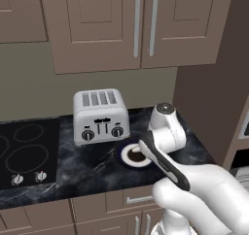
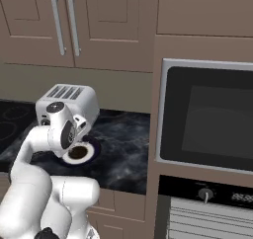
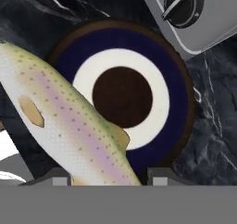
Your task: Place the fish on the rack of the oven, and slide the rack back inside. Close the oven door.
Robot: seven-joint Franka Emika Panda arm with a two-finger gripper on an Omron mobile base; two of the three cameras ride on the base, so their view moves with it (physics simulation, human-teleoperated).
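Fish [image 3: 69, 126] lies diagonally between tool [image 3: 109, 177] fingertips.

pale speckled pink-striped fish [image 3: 69, 130], blue-white-brown ringed plate [image 3: 159, 56], silver toaster [image 1: 100, 113]

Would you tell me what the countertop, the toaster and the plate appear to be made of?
The countertop looks like polished black marble, going by its pale veining. The toaster seems to be brushed metal: silver-grey with a soft sheen. The plate looks like glazed ceramic, with smooth navy, white and brown rings, though painted plastic is possible.

Speckled pale fish [image 3: 69, 126], slanted between fingertips
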